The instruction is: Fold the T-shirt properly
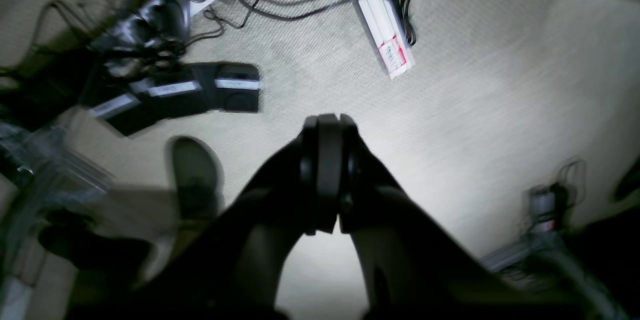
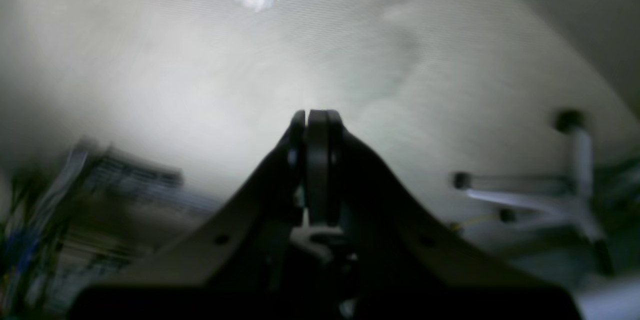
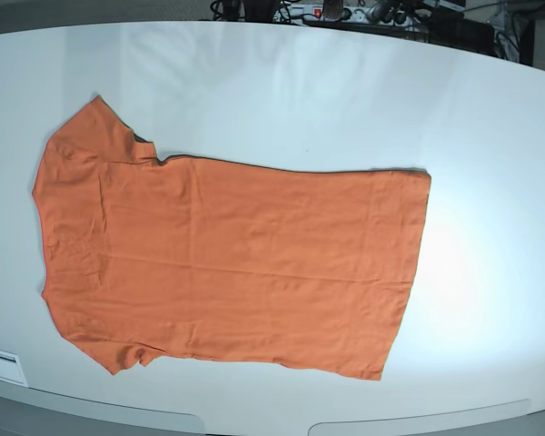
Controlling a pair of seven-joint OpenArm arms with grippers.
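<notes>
The plain orange short-sleeved T-shirt (image 3: 227, 259) of thin knit fabric lay spread flat on the white table (image 3: 345, 91), sleeves toward the base view's left, hem toward its right. The black left gripper (image 1: 327, 124) and black right gripper (image 2: 316, 118) each had fingers pressed together on nothing, above pale carpet (image 1: 475, 84).

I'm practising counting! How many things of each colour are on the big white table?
Orange: 1, the T-shirt, lying flat on the white table
Any other colour: 0
Total: 1
</notes>
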